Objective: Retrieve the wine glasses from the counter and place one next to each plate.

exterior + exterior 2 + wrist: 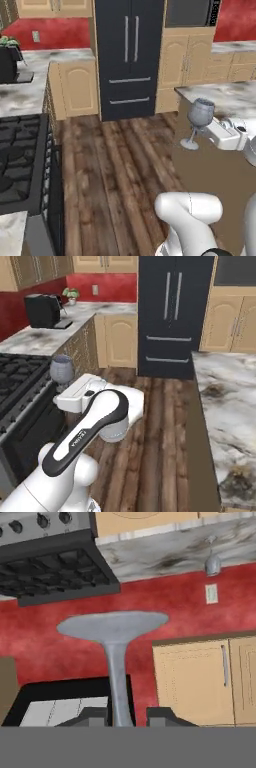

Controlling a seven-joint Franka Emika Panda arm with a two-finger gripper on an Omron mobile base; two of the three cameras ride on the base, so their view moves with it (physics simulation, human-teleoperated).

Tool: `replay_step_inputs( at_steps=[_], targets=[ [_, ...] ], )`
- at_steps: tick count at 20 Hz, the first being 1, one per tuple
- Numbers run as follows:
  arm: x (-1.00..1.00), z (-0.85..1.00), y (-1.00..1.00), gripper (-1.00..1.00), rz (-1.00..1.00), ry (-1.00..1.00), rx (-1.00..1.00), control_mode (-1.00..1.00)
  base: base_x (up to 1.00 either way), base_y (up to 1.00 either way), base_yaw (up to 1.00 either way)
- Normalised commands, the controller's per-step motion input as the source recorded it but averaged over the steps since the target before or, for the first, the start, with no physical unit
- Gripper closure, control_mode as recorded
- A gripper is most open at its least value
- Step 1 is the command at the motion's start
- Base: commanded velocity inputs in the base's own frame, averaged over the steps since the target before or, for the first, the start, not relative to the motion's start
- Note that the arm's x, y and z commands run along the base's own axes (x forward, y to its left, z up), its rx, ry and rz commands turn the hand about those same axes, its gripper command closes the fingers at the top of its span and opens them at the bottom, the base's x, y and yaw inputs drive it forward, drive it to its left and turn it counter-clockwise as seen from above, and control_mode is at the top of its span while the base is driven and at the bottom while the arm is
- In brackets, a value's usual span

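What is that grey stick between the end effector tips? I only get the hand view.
Observer: It is the stem of a wine glass. The left base view shows its rounded bowl above the end effector.
Operator: Is it upside down? The foot is on top in my picture.
Observer: No. In both base views the bowl is up and the foot down.
Operator: Is it standing on something?
Observer: No. The right base view shows it held in the air, with the stove on one side and the marble counter across the wood floor.

base views: behind arm, facing fridge (129, 55), both | hand view: close, inverted, facing stove (55, 562)
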Motion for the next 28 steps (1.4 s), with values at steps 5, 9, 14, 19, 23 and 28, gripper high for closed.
replay_step_inputs(
  at_steps=[5, 9, 14, 19, 23, 28],
  targets=[
    [0.00, 0.00, 0.00, 1.00, 0.00, 0.00, 0.00, 1.00, 0.00, -0.39, -0.90],
    [0.00, 0.00, 0.00, 1.00, 0.00, 0.00, 0.00, 1.00, 0.00, -0.05, -0.98],
    [0.00, 0.00, 0.00, 1.00, 0.00, 0.00, 0.00, 1.00, 0.00, -0.22, -0.85],
    [0.00, 0.00, 0.00, 1.00, 0.00, 0.00, 0.00, 1.00, -0.13, 0.73, -0.67],
    [0.00, 0.00, 0.00, 1.00, 0.00, 0.00, 0.00, 1.00, 0.17, -0.36, -0.36],
    [0.00, 0.00, 0.00, 1.00, 0.00, 0.00, 0.00, 1.00, 0.14, -1.00, -0.09]
  ],
)
